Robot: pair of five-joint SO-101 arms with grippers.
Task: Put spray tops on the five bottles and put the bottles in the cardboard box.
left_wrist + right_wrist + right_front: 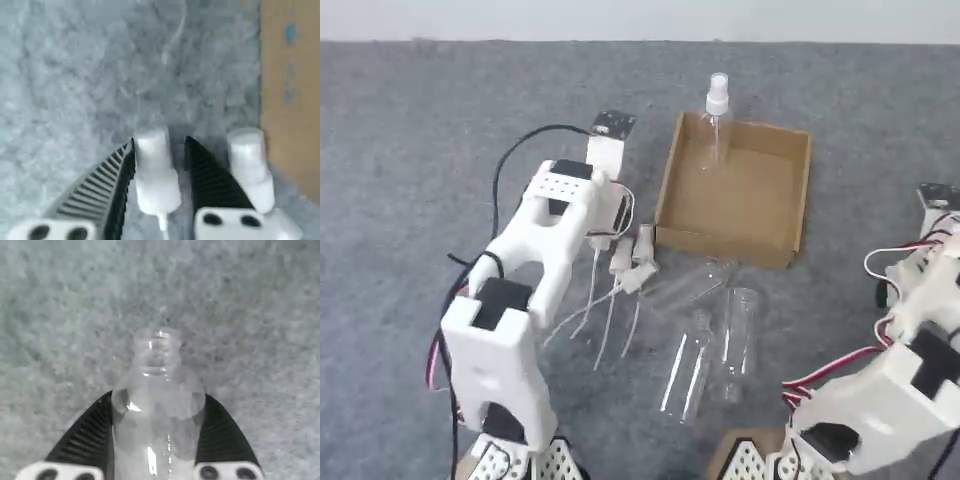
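Grey carpet (410, 150) under two white arms, five bottles and one cardboard box (760, 210).

At left, the left arm (535, 260) ends over a huddle of loose spray tops (632, 262) just off the box's near-left corner. Their heads and thin tubes overlap, so three are sure and a fourth is hard to make out. Its wrist view shows what the arm covers from above: the left gripper (159, 145), jaws narrowly apart, straddles one spray top (155, 180), one finger against it and a small gap at the other, with a second top (248, 160) just outside, near the box wall. One capped bottle (716, 125) stands in the box's far-left corner. Three clear bottles (688, 365) lie on the carpet on the near side of the box. At right, the right arm (910, 380) is cut off by the edge; its wrist view has the right gripper (157, 396) clamped on the fifth, open-necked bottle (156, 355), base out of sight.
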